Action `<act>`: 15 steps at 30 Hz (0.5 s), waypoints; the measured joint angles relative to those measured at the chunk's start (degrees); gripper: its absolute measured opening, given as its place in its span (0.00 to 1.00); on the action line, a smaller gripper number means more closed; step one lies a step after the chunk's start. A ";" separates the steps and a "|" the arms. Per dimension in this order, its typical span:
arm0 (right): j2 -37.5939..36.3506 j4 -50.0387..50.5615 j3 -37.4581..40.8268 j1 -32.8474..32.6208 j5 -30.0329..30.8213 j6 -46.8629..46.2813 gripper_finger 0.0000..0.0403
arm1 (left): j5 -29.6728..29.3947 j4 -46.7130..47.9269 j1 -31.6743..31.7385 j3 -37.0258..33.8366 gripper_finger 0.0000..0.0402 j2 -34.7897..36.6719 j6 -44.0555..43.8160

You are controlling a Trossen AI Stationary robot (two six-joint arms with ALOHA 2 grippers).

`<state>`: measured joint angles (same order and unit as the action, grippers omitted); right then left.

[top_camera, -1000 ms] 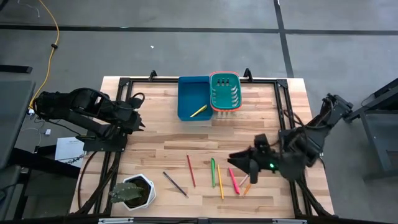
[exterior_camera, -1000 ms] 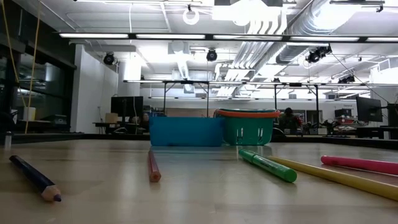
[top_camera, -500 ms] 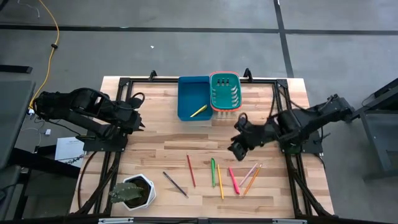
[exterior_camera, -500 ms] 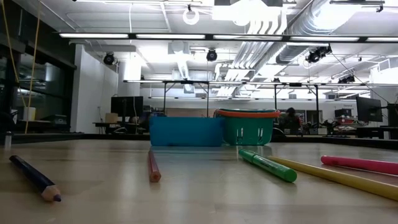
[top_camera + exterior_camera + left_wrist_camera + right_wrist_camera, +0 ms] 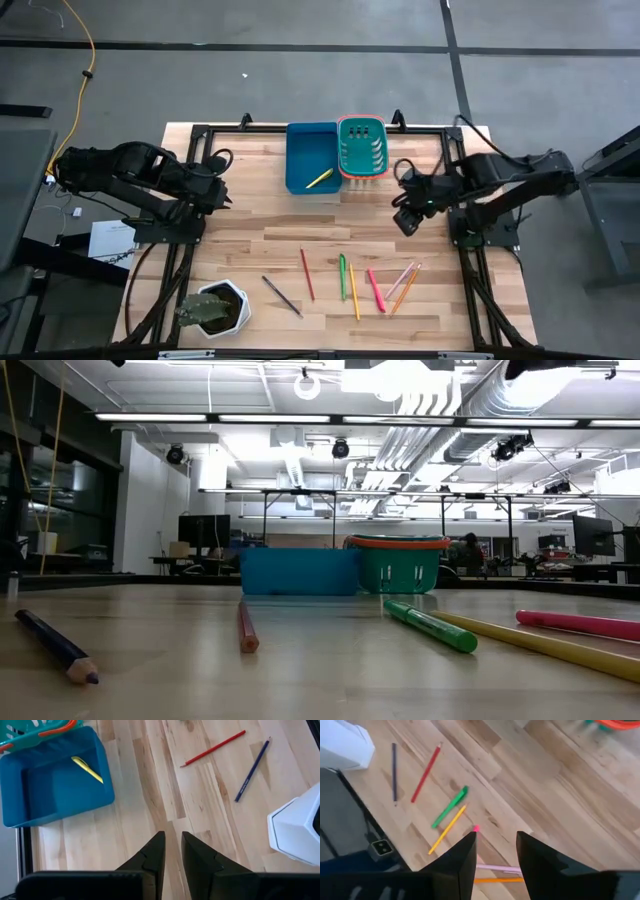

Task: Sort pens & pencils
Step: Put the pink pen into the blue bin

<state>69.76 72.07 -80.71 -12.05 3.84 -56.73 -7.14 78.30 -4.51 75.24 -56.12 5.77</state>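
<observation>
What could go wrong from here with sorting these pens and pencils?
The green marker and yellow pencil lie almost touching, so a pinch from the open right gripper could drag both. The pale pink pencil and orange pencil also sit close together near the table's front edge and might roll off if nudged. The white planter stands near the dark purple pencil, crowding any approach.

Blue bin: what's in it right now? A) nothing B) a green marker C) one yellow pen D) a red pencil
C: the high view shows a single yellow pen lying inside the blue bin, and the left wrist view shows the same; the red pencil and green marker lie on the table.
</observation>
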 joint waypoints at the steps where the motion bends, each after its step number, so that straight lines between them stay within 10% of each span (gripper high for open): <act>1: -1.83 -1.94 1.72 -0.42 0.11 -0.89 0.32 | -0.01 0.00 0.00 0.00 0.13 0.00 -0.06; 15: -15.36 -34.88 33.07 -13.37 12.15 -22.23 0.32 | 0.00 0.00 0.00 0.00 0.13 0.00 -1.10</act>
<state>54.41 37.19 -47.64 -25.42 15.99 -78.96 -7.14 78.30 -4.51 75.24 -56.12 4.67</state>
